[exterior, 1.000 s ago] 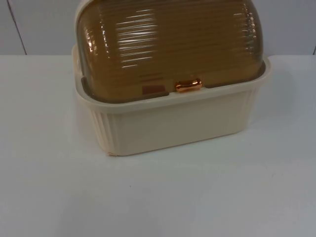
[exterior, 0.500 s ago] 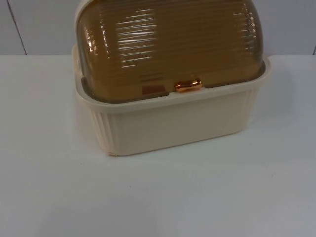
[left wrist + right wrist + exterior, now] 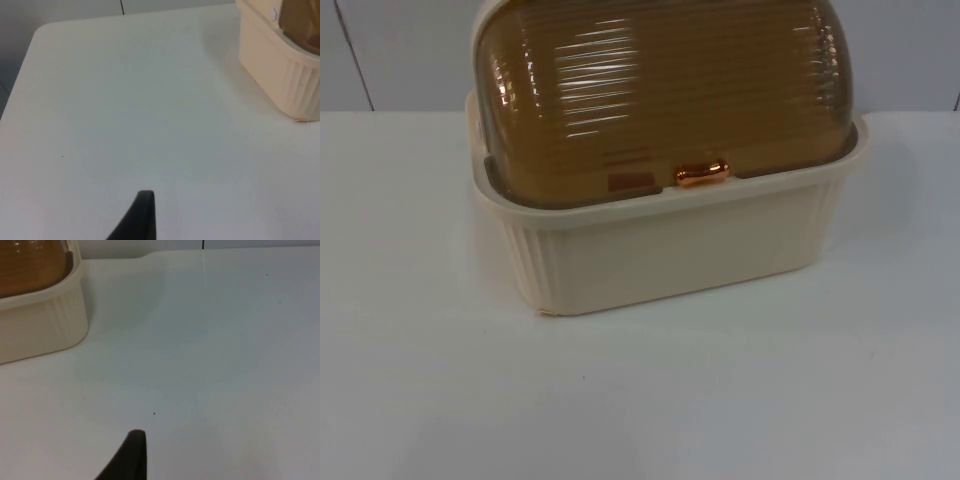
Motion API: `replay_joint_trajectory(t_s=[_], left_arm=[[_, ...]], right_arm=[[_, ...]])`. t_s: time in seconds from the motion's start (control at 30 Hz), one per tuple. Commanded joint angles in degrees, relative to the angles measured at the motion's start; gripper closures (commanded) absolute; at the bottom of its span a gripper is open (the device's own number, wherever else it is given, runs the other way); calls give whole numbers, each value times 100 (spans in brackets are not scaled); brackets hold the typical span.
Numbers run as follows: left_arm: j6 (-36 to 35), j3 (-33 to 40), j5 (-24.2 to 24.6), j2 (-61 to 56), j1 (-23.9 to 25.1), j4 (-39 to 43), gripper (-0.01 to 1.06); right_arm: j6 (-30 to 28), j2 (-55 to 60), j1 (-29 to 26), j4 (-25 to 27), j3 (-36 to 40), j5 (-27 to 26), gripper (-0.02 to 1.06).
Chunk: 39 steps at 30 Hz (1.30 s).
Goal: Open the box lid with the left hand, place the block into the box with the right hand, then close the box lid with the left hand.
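Box, cream and ribbed, sits on the white table with its amber ribbed lid shut, a copper handle at the lid's front edge and a reddish block showing dimly through the lid. Left gripper hangs over bare table with the box well ahead of its fingertip; right gripper likewise, box off ahead. How wide either pair of jaws stands cannot be told.

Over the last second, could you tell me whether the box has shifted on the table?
No. In the top view the box sits where it did, its copper handle and lower left corner at the same spots against the table's back edge.
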Motion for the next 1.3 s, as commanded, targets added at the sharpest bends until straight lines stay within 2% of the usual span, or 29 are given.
replay_joint_trajectory(t_s=[0.0,1.27], left_arm=[[-51,34,-72,-12,27,-44,0],[-172,34,-72,-12,27,-80,0]], right_arm=[[0,-10,28,20,6,-79,-1],[34,-10,28,28,6,-89,-1]])
